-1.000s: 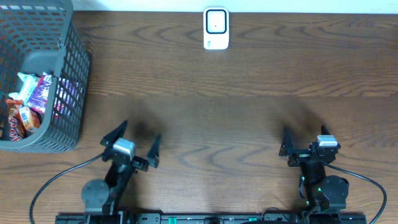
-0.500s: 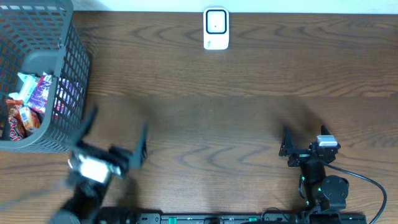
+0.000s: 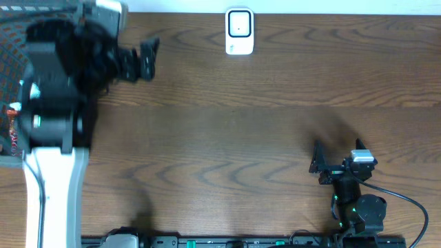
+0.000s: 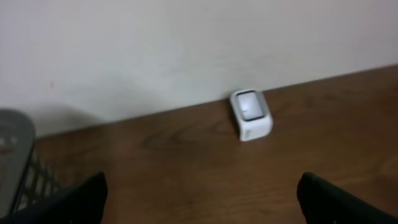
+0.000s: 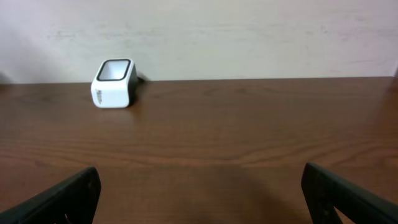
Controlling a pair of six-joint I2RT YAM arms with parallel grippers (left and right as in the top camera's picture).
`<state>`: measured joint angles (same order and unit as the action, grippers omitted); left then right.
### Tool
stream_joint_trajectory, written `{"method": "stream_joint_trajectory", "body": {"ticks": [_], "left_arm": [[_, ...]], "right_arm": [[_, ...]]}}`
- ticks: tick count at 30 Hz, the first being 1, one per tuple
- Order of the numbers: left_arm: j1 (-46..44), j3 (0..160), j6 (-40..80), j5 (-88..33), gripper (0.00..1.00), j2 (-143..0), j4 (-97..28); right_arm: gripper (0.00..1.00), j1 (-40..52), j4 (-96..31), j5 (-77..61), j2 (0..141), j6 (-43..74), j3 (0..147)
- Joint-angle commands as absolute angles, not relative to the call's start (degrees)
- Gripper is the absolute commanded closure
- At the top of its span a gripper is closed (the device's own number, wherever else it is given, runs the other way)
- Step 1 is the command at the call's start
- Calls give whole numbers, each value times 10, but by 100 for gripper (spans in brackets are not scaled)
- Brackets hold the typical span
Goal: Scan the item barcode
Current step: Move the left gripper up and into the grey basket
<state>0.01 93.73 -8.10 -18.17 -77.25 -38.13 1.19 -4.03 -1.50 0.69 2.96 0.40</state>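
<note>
Ahead of left gripper (image 4: 201,190), white scanner (image 4: 251,114).

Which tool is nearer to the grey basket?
Left. The left tool hangs just beside the basket; the right tool sits far off, at the near right.

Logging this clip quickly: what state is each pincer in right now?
Left pincer: open, holding nothing.
Right pincer: open, holding nothing.
</note>
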Motion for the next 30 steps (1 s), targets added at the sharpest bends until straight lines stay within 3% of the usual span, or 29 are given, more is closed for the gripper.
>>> {"method": "stream_joint_trajectory", "body": {"ticks": [1,6,14,21,30], "left_arm": [[31,1032,-41,-153,3,-799,-398],[131,1136,66,-39,2,-857,-424],[275,1145,119,-40,2,-910,-452],[306,1142,120,-16,2,-957,-449],[306,1142,242,26,2,-1053,-527]], "right_arm": [[1,3,-43,-12,4,36,3],[1,3,-43,-12,4,36,3],[1,3,-43,-12,4,36,3],[1,3,-43,-12,4,36,3],[1,3,-43,-12,4,36,3]]}}
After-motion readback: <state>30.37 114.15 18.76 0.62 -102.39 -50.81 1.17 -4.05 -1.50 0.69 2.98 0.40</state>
